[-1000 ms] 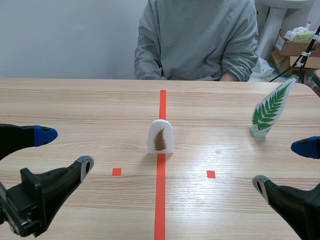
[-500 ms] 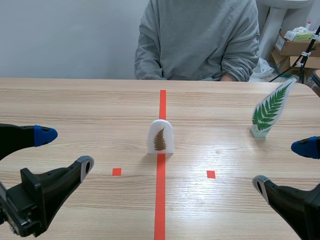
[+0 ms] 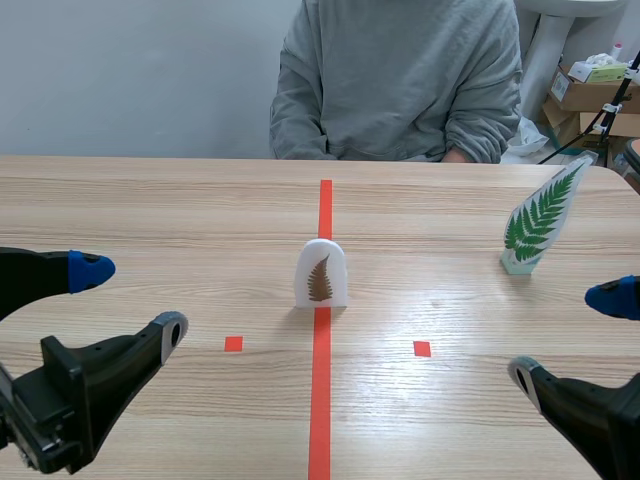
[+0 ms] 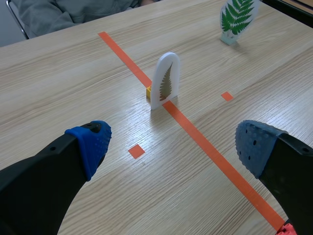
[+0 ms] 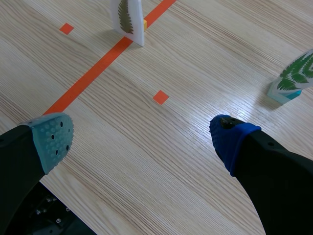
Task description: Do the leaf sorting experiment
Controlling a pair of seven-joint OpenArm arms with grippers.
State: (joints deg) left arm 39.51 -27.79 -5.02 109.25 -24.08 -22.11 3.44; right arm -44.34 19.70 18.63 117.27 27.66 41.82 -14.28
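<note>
Wooden bench (image 3: 150,205) seen from between two robot arms. A small white arched card with a brown leaf (image 3: 320,273) stands upright on the red tape line (image 3: 321,400) at the centre, ahead of both grippers and about equally near each. A taller green fern card (image 3: 538,220) stands upright at the far right, ahead of the right gripper (image 3: 566,335) and well apart from the left gripper (image 3: 133,299). Both grippers have fingers spread apart, holding nothing. Since a second ago, only the right gripper has edged slightly back toward the robot
</note>
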